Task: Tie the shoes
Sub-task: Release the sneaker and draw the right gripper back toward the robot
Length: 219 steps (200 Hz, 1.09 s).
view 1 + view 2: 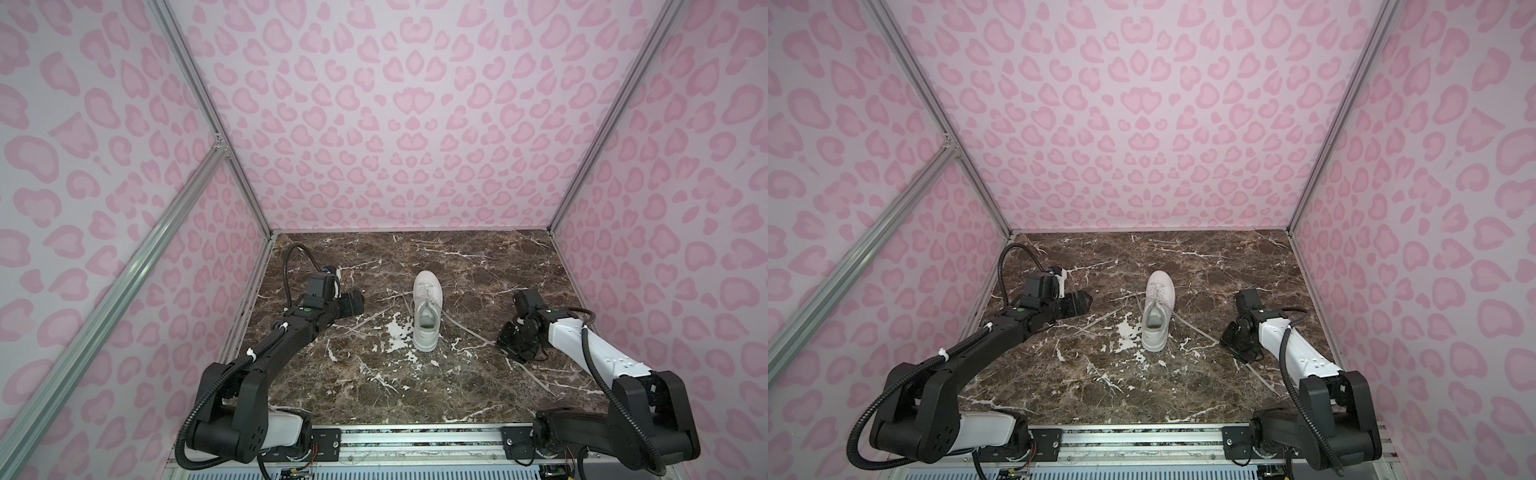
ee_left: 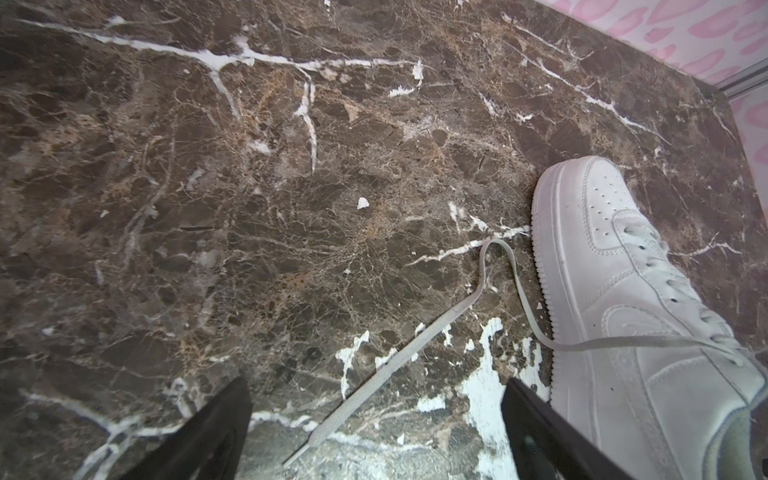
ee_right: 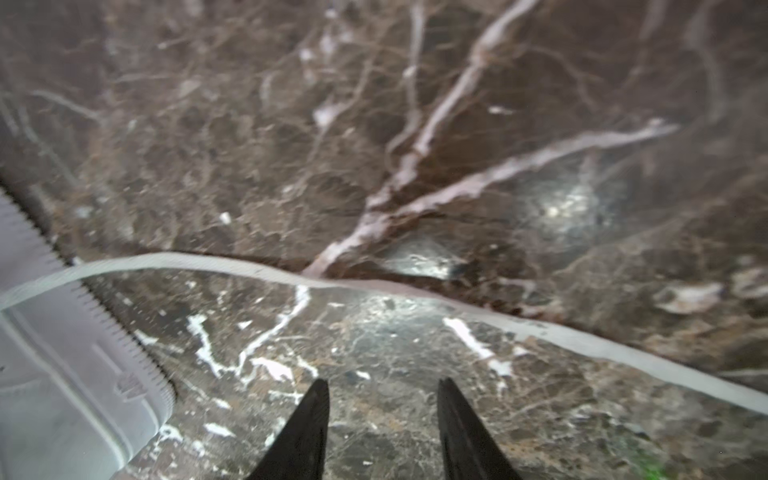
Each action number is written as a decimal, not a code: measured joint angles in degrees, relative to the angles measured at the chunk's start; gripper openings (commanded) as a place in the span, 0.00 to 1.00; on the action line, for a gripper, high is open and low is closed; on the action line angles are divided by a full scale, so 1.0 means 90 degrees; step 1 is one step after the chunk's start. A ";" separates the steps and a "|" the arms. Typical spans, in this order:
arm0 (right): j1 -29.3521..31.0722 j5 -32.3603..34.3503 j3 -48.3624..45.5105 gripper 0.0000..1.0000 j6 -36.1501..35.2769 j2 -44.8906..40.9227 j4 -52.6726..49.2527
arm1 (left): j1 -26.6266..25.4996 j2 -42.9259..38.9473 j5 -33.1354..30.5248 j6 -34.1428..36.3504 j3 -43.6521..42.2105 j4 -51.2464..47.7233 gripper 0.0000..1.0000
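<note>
The white sneaker [image 1: 427,316] [image 1: 1157,316] stands mid-table on brown marble, toe pointing away, laces loose. Its left lace [image 2: 395,361] loops beside the sole [image 2: 557,266] and runs across the table, ending between the fingers of my left gripper [image 2: 376,382], which is wide open and holds nothing. In both top views that gripper [image 1: 356,304] hovers left of the shoe. The right lace [image 3: 374,286] leaves the shoe [image 3: 50,374] and lies flat just ahead of my right gripper [image 3: 383,381], whose fingers are apart and empty. It [image 1: 508,345] sits low, right of the heel.
Pink spotted walls with aluminium posts [image 1: 582,178] close in the table at the left, back and right. A metal rail [image 1: 415,440] carrying both arm bases runs along the front edge. The right lace trails on toward the front right [image 1: 540,384].
</note>
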 measured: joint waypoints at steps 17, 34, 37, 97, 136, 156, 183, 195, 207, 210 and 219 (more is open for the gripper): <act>-0.0061 0.0308 0.0041 0.45 0.0053 0.0163 -0.0039 | -0.0049 0.0148 -0.0022 0.0000 0.0102 -0.0078 0.94; -0.0095 0.0493 0.0063 0.45 0.0053 0.0260 -0.0097 | -0.0087 0.0270 -0.0029 0.0005 0.0192 -0.0155 0.94; -0.0097 0.0542 0.0063 0.44 0.0053 0.0274 -0.0100 | -0.0090 0.0284 -0.0029 0.0010 0.0202 -0.0168 0.94; -0.0192 0.0884 0.0177 0.39 -0.0068 0.0782 -0.0092 | -0.0155 0.0556 -0.0017 0.0024 0.0369 -0.0294 0.92; -0.0219 0.0831 0.0092 0.33 -0.0119 0.0891 0.0017 | -0.0158 0.0559 -0.0019 0.0032 0.0376 -0.0321 0.92; -0.0221 0.0777 0.0024 0.28 -0.0124 0.0899 0.0066 | -0.0160 0.0556 -0.0022 0.0044 0.0376 -0.0325 0.92; -0.0250 0.0789 0.0019 0.18 -0.0143 0.0930 0.0049 | -0.0165 0.0554 -0.0027 0.0046 0.0376 -0.0338 0.92; -0.0248 0.0767 0.0032 0.11 -0.0231 0.0940 0.0066 | -0.0165 0.0551 -0.0036 0.0051 0.0376 -0.0340 0.91; -0.0248 0.0726 0.0061 0.05 -0.0257 0.0942 0.0095 | -0.0165 0.0537 -0.0046 0.0070 0.0376 -0.0347 0.92; -0.0248 0.0724 0.0070 0.03 -0.0270 0.0942 0.0092 | -0.0165 0.0529 -0.0049 0.0073 0.0376 -0.0350 0.92; -0.0228 0.0724 0.0129 0.01 -0.0299 0.0930 0.0092 | -0.0165 0.0515 -0.0058 0.0073 0.0376 -0.0362 0.91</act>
